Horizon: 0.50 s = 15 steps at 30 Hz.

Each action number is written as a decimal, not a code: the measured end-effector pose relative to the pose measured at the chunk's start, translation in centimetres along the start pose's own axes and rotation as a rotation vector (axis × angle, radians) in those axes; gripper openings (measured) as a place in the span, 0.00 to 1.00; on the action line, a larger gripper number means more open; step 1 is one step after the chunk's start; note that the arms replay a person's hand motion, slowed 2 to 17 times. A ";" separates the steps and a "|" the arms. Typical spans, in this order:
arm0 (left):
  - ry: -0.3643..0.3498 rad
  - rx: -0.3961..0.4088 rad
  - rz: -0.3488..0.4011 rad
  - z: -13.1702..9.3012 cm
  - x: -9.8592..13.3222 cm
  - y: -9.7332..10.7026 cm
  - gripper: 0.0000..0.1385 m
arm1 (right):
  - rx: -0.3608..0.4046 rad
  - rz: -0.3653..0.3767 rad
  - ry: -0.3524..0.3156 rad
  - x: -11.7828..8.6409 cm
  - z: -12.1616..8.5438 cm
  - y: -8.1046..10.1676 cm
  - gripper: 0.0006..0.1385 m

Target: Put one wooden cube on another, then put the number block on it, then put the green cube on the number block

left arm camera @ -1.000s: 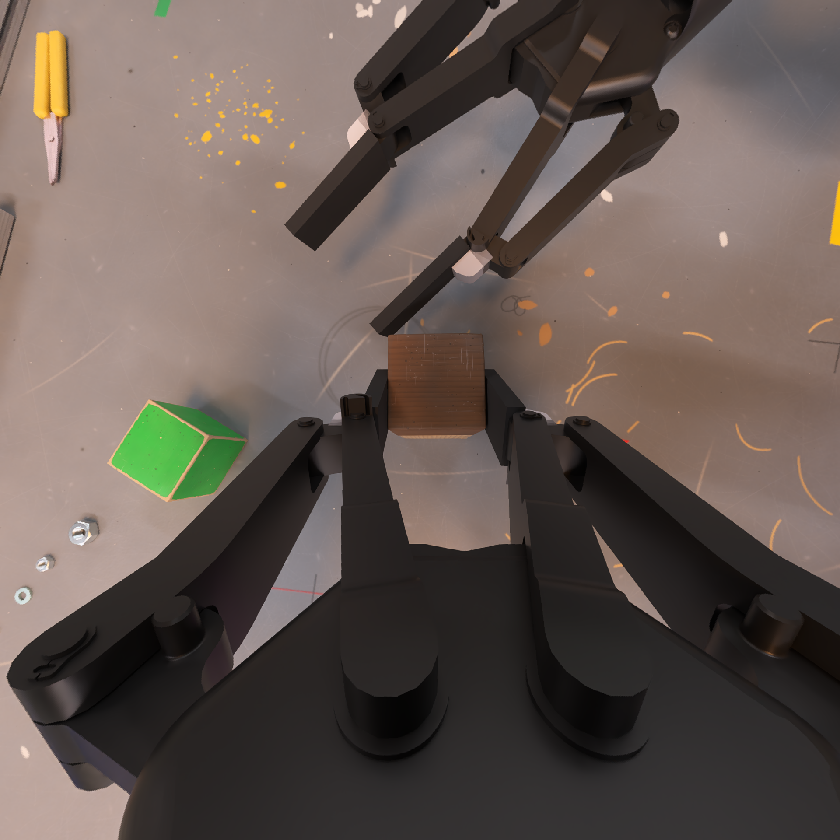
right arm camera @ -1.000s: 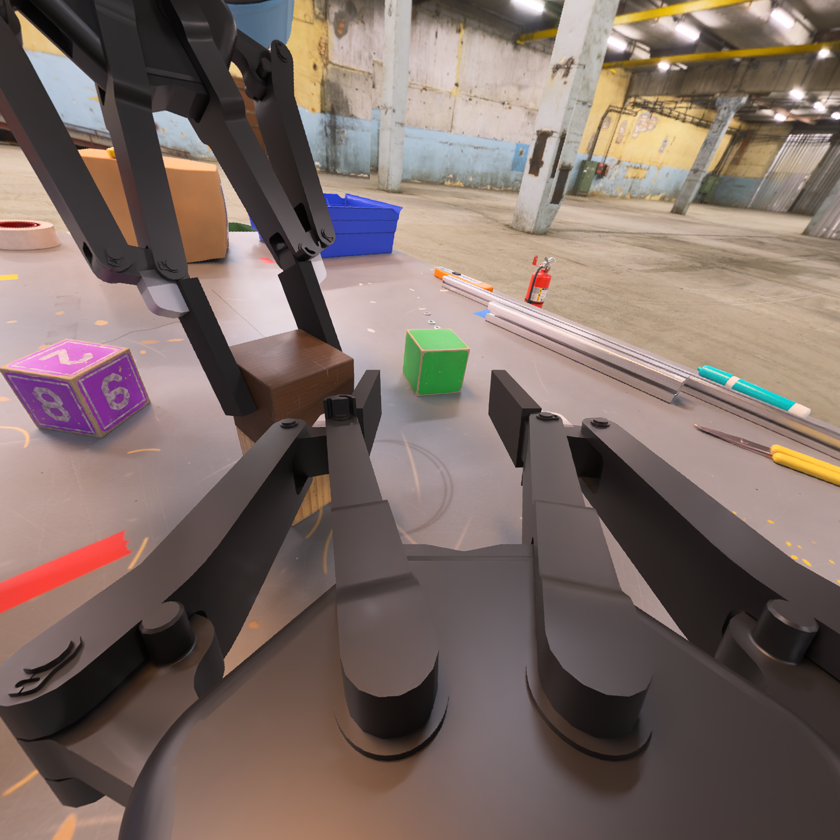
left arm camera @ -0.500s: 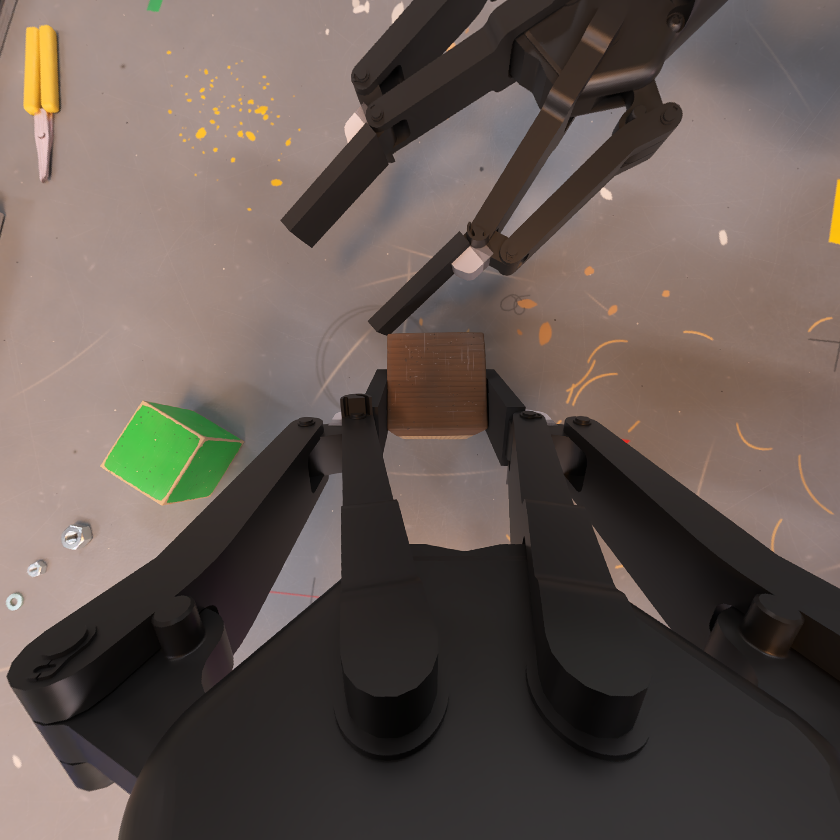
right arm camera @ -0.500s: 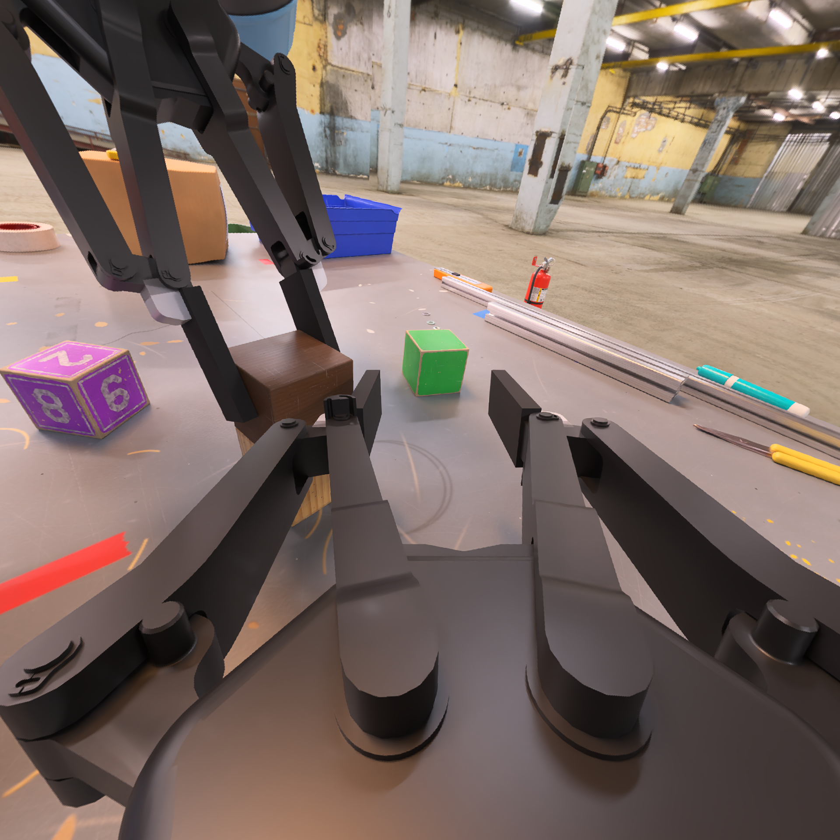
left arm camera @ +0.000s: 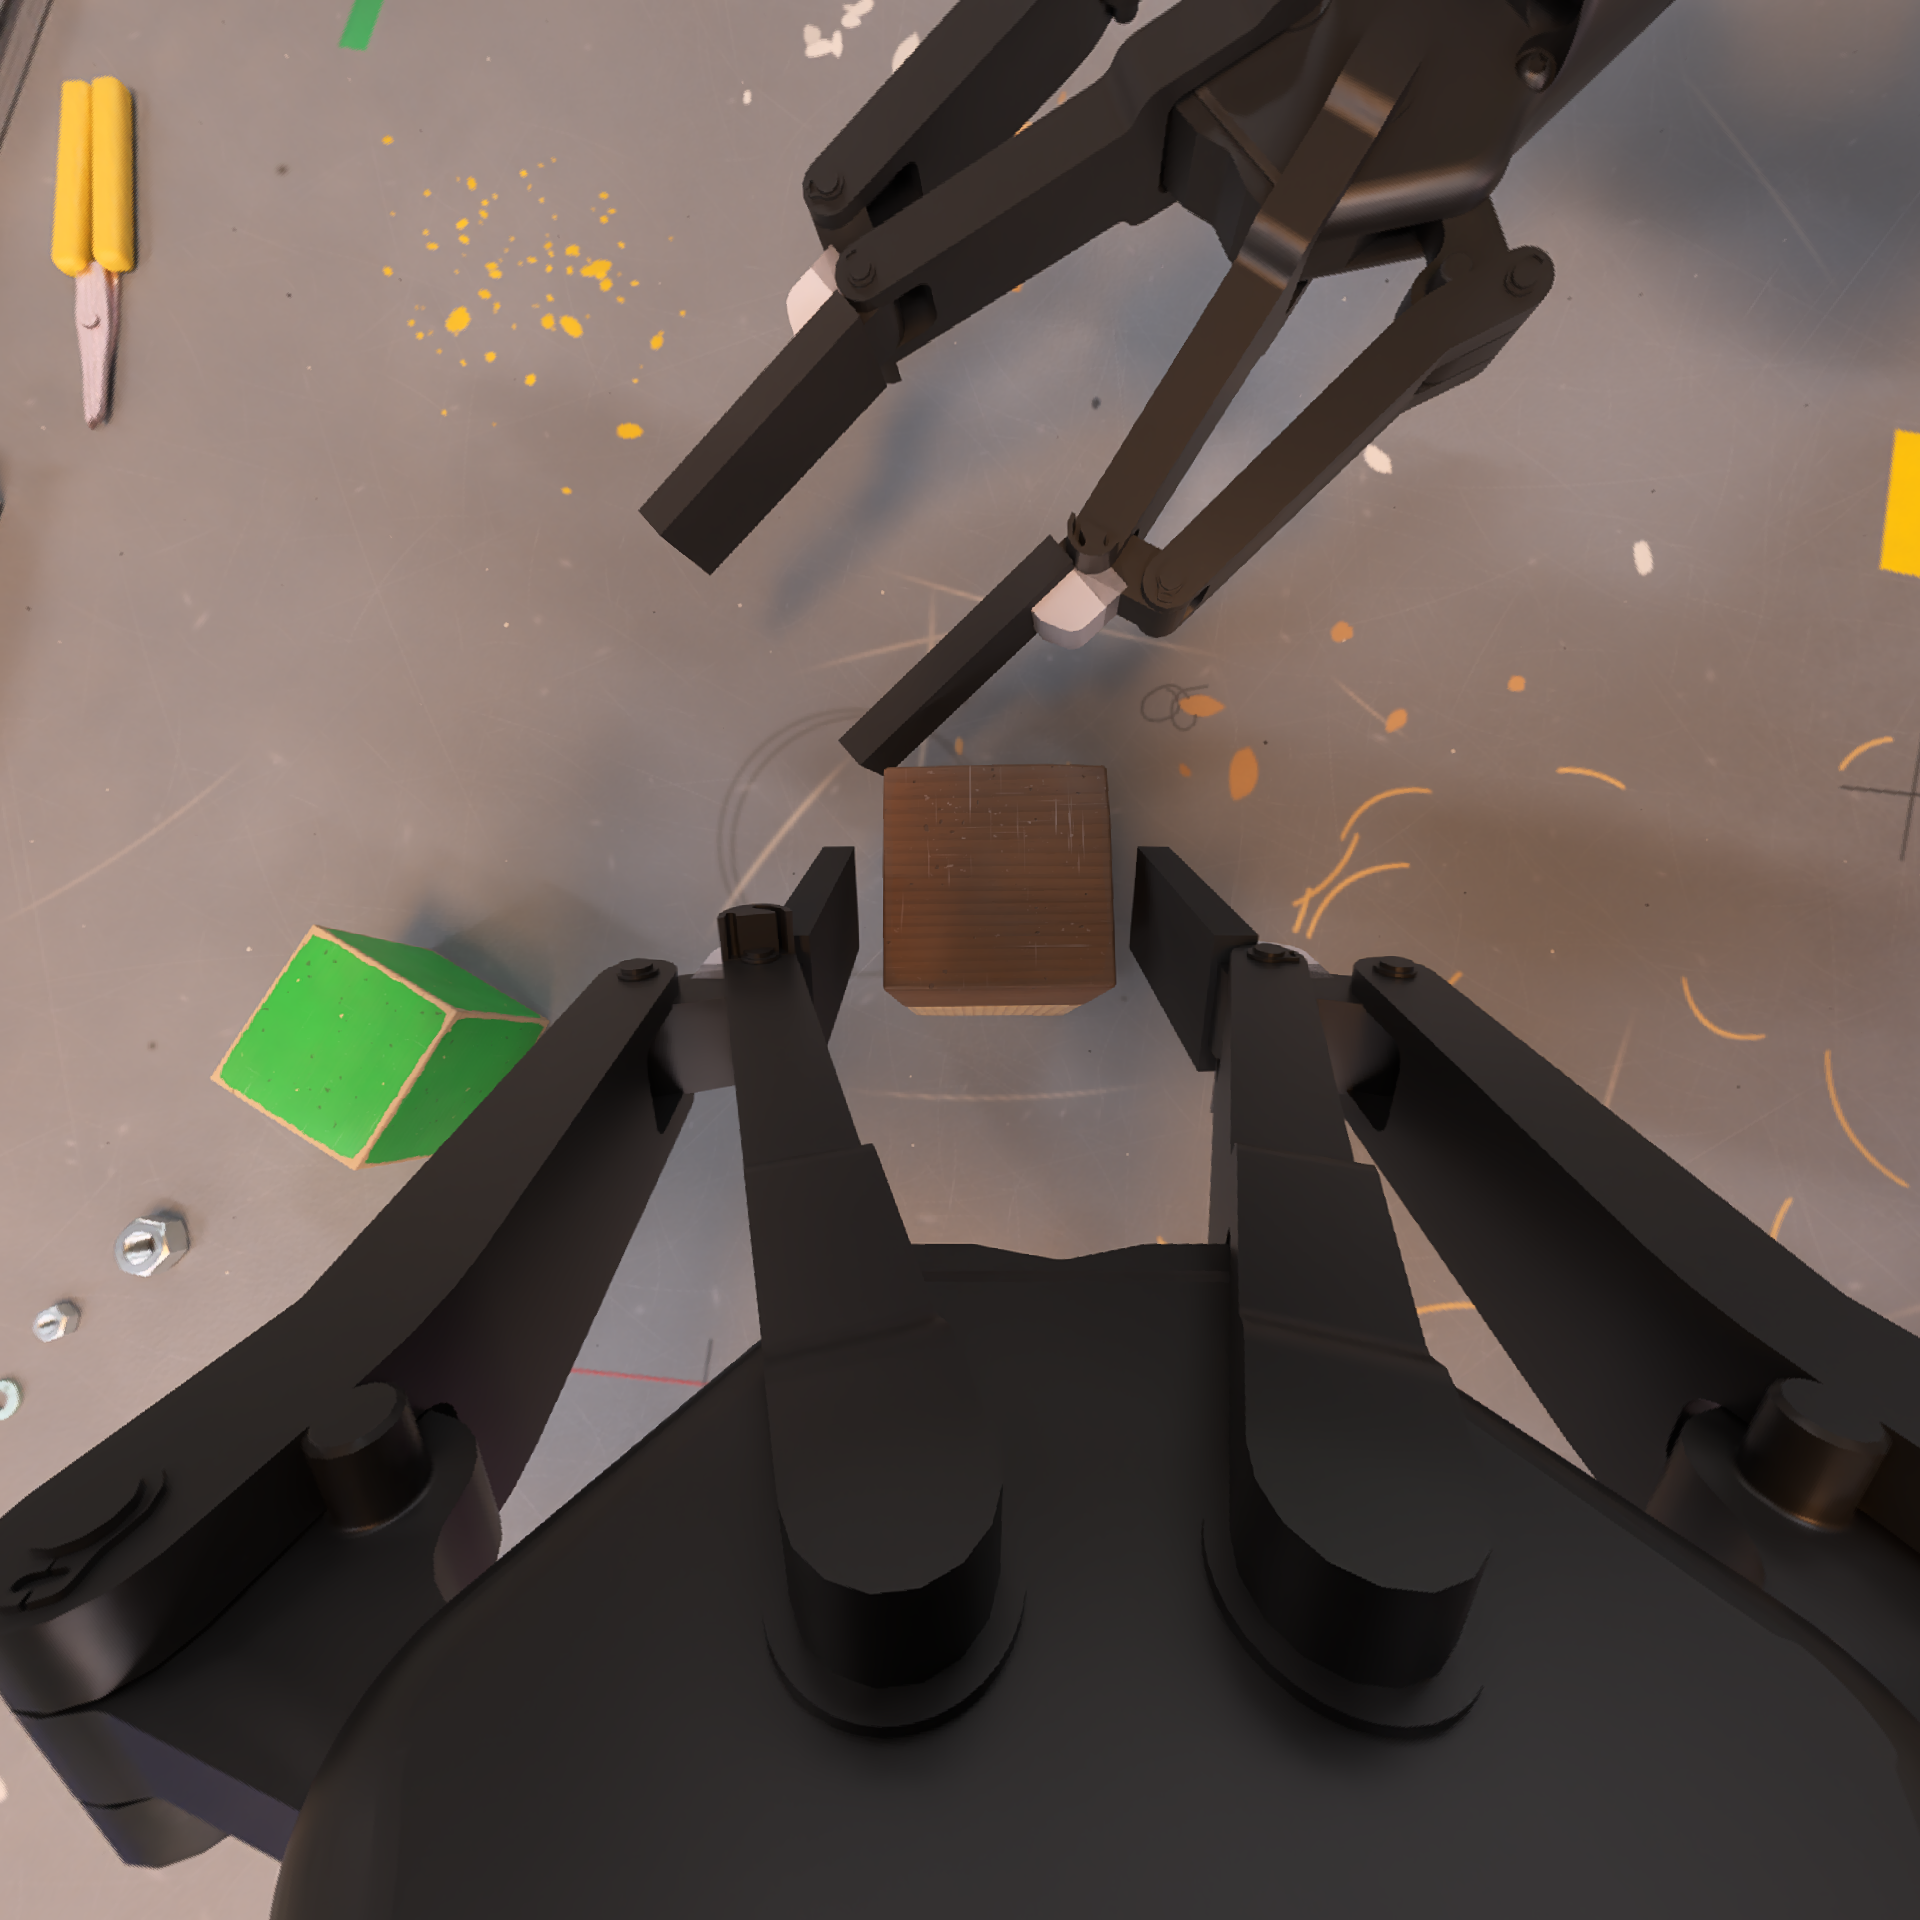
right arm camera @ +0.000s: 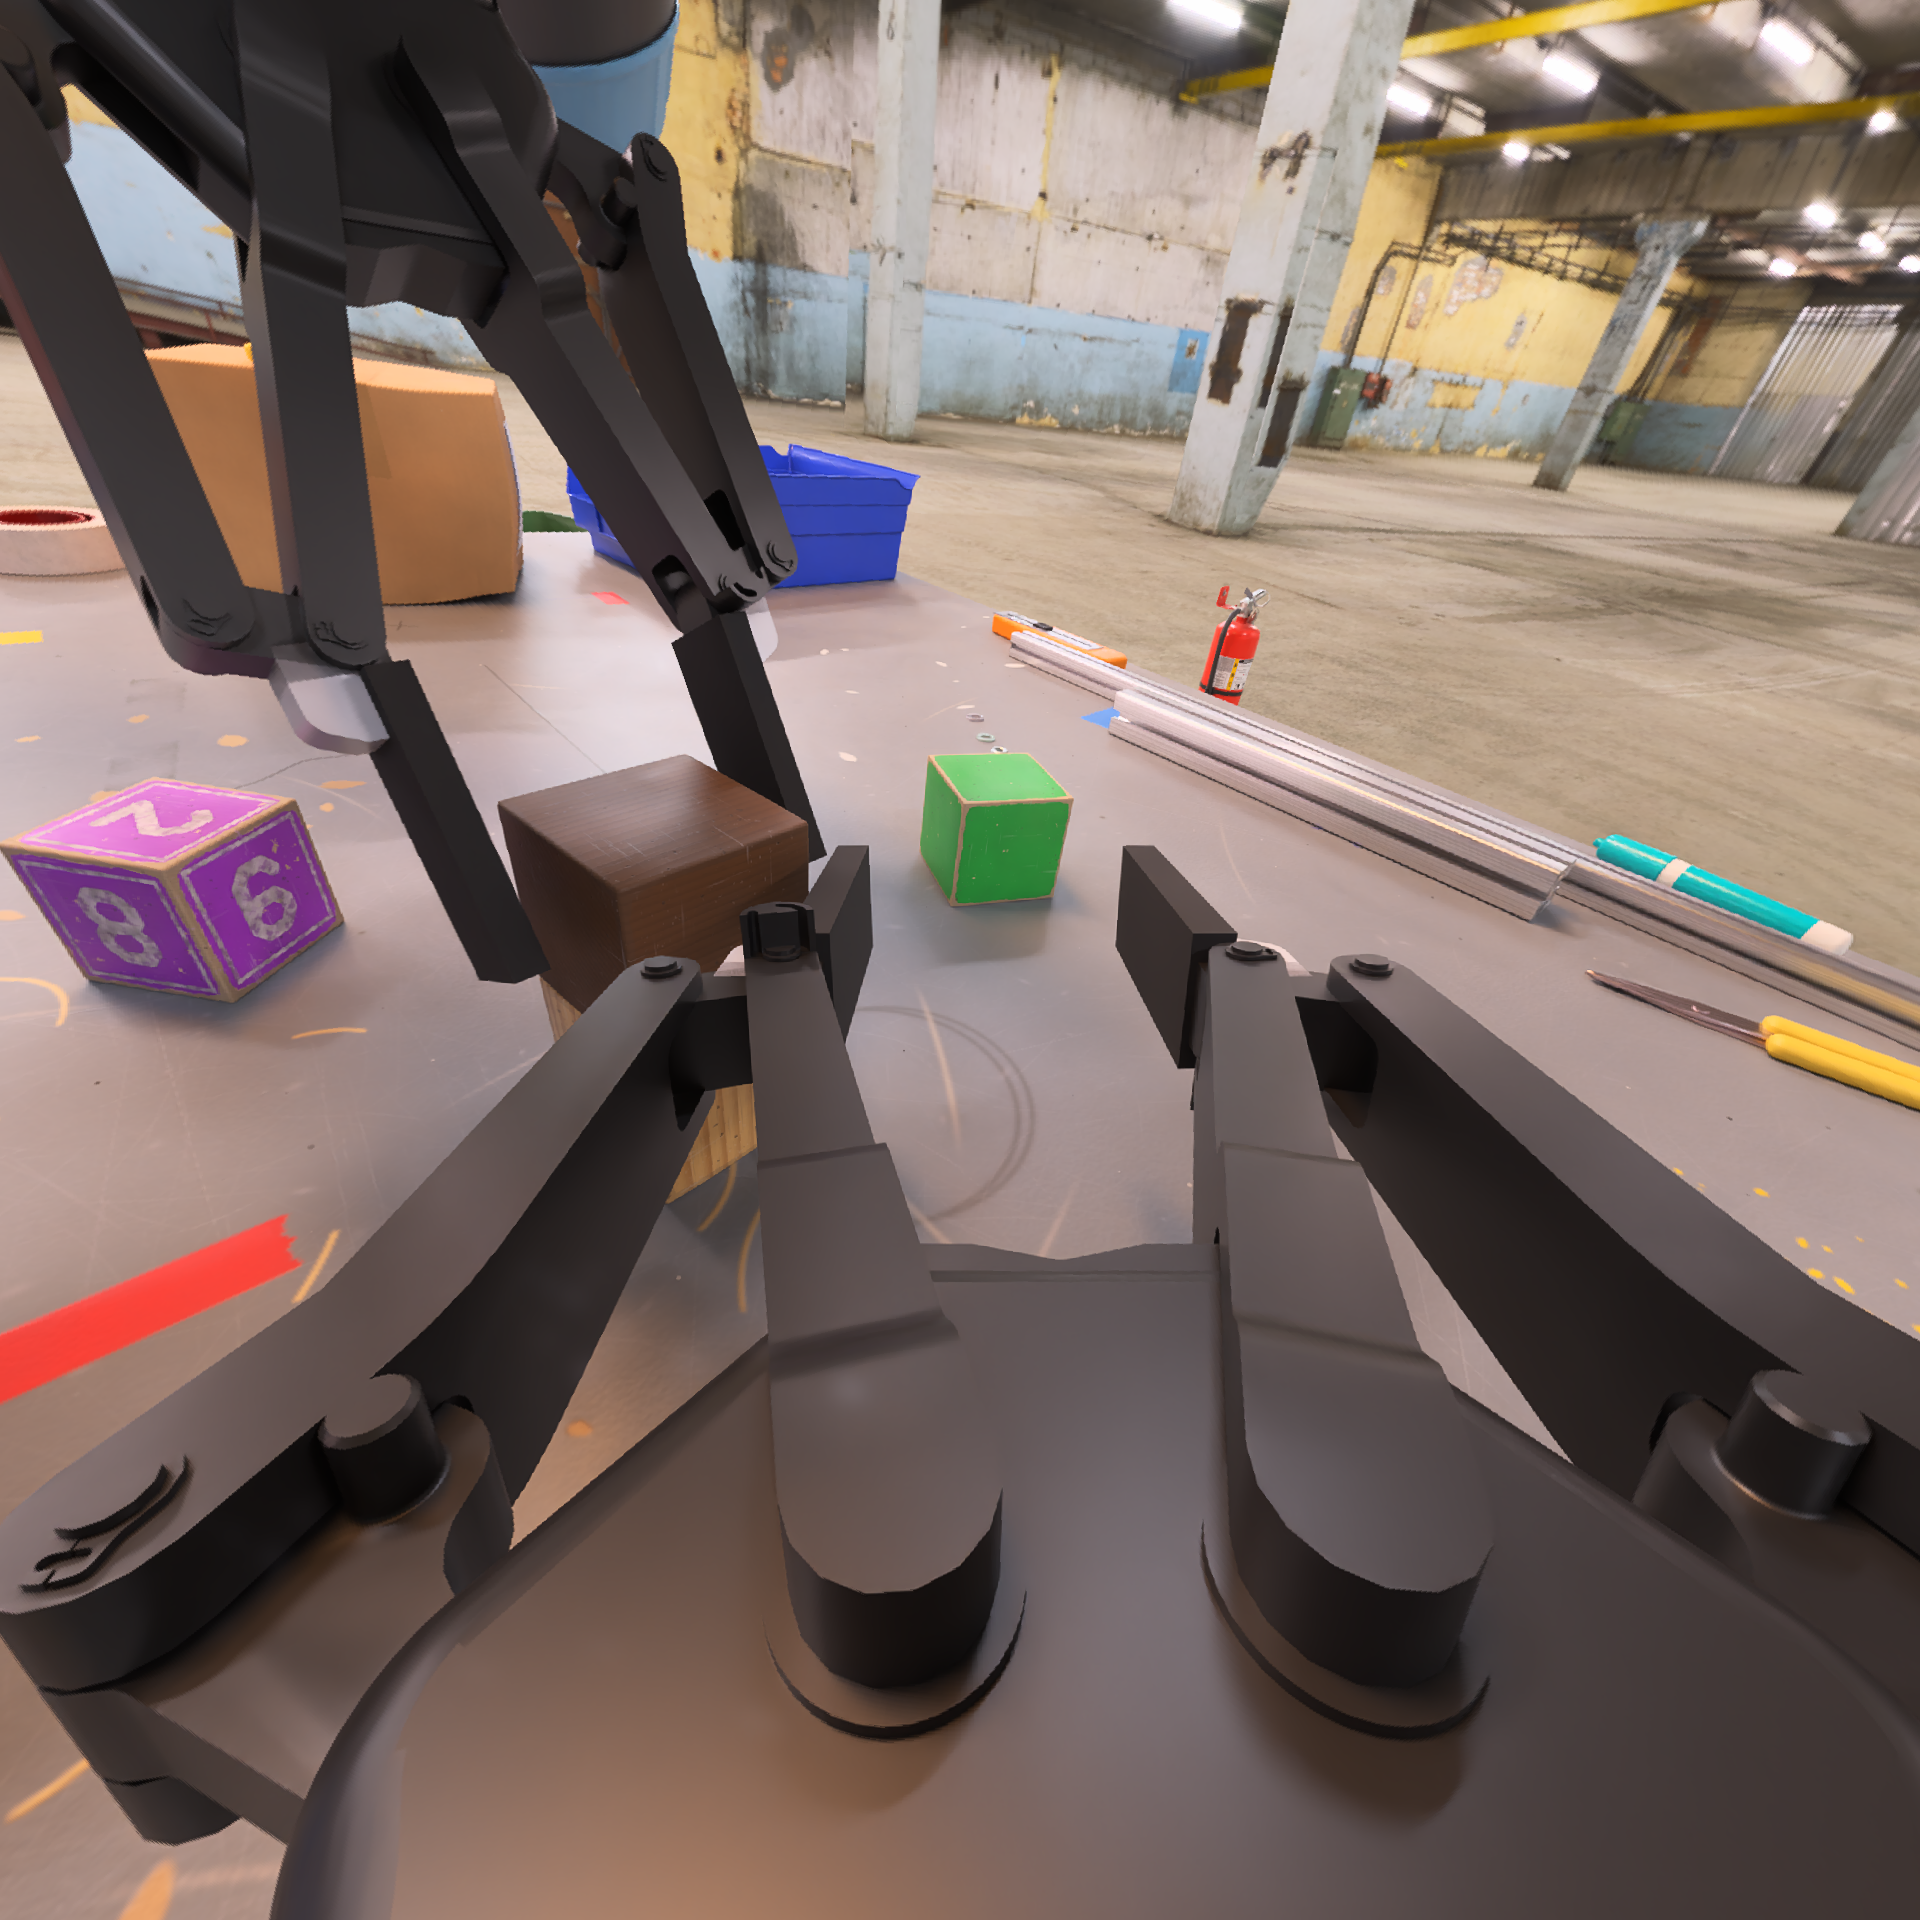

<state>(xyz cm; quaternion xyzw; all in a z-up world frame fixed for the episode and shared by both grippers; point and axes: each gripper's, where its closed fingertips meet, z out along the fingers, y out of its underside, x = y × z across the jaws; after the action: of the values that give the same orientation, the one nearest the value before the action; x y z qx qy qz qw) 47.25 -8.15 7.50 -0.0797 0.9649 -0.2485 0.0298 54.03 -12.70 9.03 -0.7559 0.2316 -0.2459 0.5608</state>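
Observation:
A dark wooden cube [left arm camera: 997, 883] rests on a light wooden cube [right arm camera: 722, 1138], seen as a stack in the right wrist view [right arm camera: 655, 862]. My left gripper [left arm camera: 992, 868] is open and straddles the dark cube, with a gap on each side. My right gripper [right arm camera: 992, 873] is open and empty, low over the table just right of the stack; it also shows in the left wrist view [left arm camera: 769, 644]. The green cube [left arm camera: 364, 1039] lies on the table beyond my right gripper [right arm camera: 992, 826]. The purple number block [right arm camera: 177, 894] sits to the left of the stack.
Yellow-handled scissors [right arm camera: 1818, 1049], a teal marker [right arm camera: 1714, 894] and aluminium bars [right arm camera: 1351, 790] lie at the right. A cardboard box [right arm camera: 426, 488], a blue bin [right arm camera: 842, 520] and a tape roll [right arm camera: 52, 535] stand at the back. Nuts [left arm camera: 151, 1242] lie near the green cube.
My left gripper's fingers have spread apart and let go of the dark wooden cube, which stays on the light cube. My right gripper has not moved.

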 end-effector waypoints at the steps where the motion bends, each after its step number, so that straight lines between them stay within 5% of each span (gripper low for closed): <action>1: 0.001 0.004 0.000 0.0 0.0 0.0 0.52 | 0.000 0.000 0.000 0.0 0.0 0.0 0.46; 15: -0.037 0.028 0.007 -0.4 -0.2 -0.3 0.72 | 0.001 0.000 0.002 0.1 0.0 0.0 0.46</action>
<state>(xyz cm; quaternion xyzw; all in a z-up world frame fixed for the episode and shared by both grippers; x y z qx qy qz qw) 47.49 -8.14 8.02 -0.0808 0.9609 -0.2603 0.0498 54.06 -12.75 9.08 -0.7554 0.2320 -0.2470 0.5609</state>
